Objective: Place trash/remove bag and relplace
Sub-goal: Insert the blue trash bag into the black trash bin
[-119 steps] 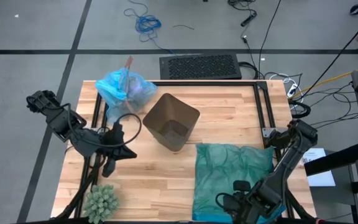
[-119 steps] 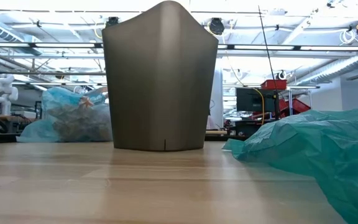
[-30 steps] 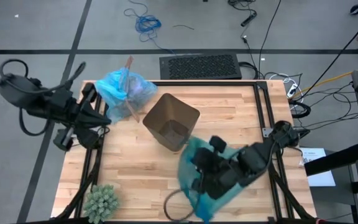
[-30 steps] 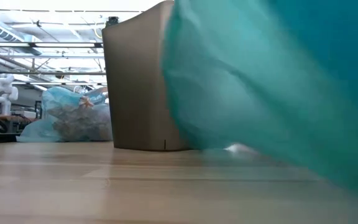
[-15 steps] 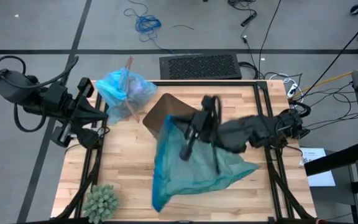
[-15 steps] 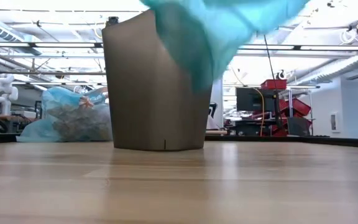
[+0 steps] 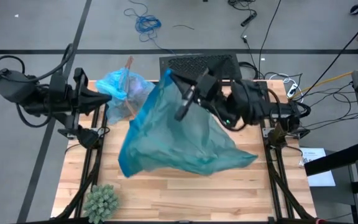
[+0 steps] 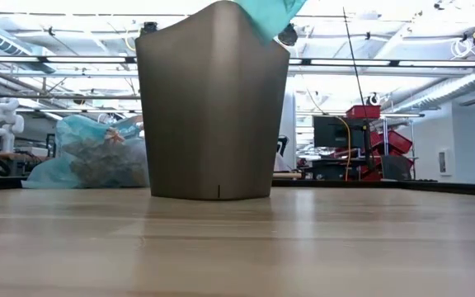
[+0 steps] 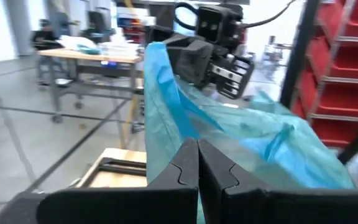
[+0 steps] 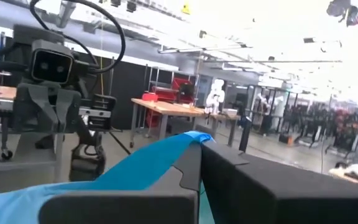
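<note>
A light-blue bag (image 7: pixel 126 89) with brown trash inside (image 8: pixel 97 161) rests on the table's far left corner. The brown bin (image 8: pixel 213 107) stands upright mid-table; in the high view a teal bag (image 7: pixel 179 140) covers it. My right gripper (image 7: pixel 181 107) is raised over the bin, shut on that teal bag. At the table's left edge my left gripper (image 7: pixel 107 96) is shut and empty. It points toward the right arm, beside the light-blue bag. My right gripper pinches an edge of the teal bag (image 10: pixel 180 144) between its two fingers, near the bag's top. One layer or several, I cannot tell. The bag hangs slack and spread out below the fingers. It is lifted clear of the table, and its low end (image 8: pixel 266 16) is at the bin's rim.
A green spiky ball (image 7: pixel 101 200) sits at the table's near left corner. A black mat (image 7: pixel 201 65) lies on the floor beyond the far edge. Black frame rails (image 7: pixel 266 106) run along the table's sides. Bare wood shows along the near edge.
My right gripper has swung up from the near right of the table toward the far edge. It has carried the teal bag off the tabletop, and the bag now hangs over the bin. My left gripper has moved a little toward the far edge.
</note>
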Motion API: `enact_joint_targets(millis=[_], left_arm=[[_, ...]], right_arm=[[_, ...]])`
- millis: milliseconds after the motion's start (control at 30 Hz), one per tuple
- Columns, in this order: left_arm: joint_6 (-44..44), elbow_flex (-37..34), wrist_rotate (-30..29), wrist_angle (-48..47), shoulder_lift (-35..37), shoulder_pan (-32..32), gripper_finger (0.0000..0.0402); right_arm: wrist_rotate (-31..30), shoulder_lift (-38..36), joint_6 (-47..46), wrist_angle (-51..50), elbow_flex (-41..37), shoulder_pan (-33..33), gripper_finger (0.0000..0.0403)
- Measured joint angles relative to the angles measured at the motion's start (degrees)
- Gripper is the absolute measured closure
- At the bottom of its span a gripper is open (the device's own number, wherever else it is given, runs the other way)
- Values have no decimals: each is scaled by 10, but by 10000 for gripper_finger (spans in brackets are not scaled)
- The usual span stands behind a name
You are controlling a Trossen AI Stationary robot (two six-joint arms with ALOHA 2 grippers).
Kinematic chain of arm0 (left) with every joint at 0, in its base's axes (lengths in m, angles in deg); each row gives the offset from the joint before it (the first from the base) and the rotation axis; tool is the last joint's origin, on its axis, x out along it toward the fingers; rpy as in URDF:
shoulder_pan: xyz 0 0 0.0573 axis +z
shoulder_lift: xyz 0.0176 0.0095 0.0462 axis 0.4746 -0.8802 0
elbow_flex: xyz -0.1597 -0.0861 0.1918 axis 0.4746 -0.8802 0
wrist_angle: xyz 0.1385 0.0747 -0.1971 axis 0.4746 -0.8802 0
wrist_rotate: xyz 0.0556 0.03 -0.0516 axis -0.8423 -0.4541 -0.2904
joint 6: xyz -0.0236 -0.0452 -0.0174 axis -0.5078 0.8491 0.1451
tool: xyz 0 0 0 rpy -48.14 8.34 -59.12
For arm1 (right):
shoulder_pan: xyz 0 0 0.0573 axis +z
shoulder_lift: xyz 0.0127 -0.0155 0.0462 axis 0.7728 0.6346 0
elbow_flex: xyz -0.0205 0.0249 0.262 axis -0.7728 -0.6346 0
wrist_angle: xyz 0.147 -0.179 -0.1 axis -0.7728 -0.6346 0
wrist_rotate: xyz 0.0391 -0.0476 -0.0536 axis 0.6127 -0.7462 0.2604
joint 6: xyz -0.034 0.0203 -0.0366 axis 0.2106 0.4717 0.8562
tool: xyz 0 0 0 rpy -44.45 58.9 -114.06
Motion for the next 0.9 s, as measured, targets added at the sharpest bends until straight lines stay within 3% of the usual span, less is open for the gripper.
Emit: enact_joint_targets(millis=[400,533,633,767,900], left_arm=[[3,0,-168,14,-8,0,402],[65,0,-231,10,-17,0,402],[102,0,-235,-9,-15,1,402],[176,0,-222,-28,-4,3,402],[151,0,-201,-35,-1,3,391]], right_arm=[[211,-2,-13,-17,0,-96,403],[256,-12,-30,-17,0,-112,403],[259,-20,-49,-21,0,-119,403],[305,-23,-82,-22,0,-123,403],[351,-22,-110,-24,0,-123,403]])
